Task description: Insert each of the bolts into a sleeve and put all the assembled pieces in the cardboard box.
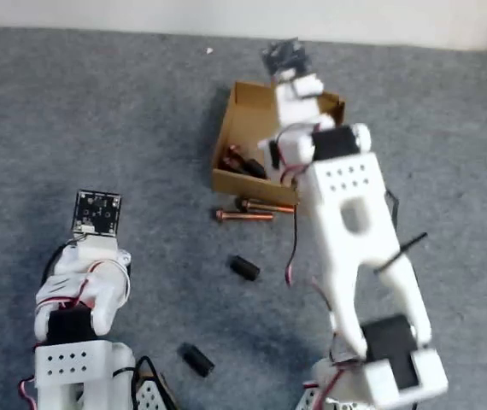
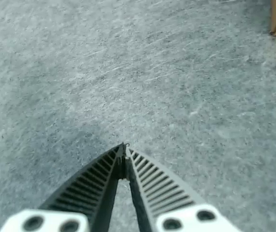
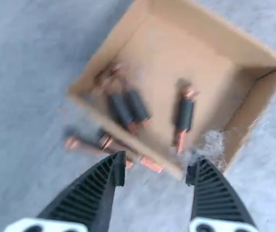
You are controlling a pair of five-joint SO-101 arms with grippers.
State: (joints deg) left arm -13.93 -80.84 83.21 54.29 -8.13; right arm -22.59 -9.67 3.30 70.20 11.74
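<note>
— Over the cardboard box (image 1: 237, 181), how does the right gripper (image 3: 157, 163) stand?
— It hangs above the box's front wall, fingers partly open, nothing between them.
— And inside the box?
— Three assembled pieces (image 3: 185, 113), each a black sleeve with copper bolt ends poking out. Two lie side by side, touching, and the third lies apart, nearer the opposite wall. A blurred copper shape (image 3: 110, 75) sits by one side wall. I cannot tell what it is.
— What lies outside?
— Two bare bolts (image 1: 245, 216) rest on the grey carpet (image 1: 98, 102) just beside the box's front wall, roughly parallel to it and close together. One loose sleeve (image 1: 245, 267) lies a little further out, between the two arms. A second sleeve (image 1: 198, 360) lies nearer the arms' bases, on the left arm's side.
— The left gripper (image 2: 124, 149)?
— Well apart from the box, over bare carpet, its fingers pressed together so the tips meet, holding nothing.
</note>
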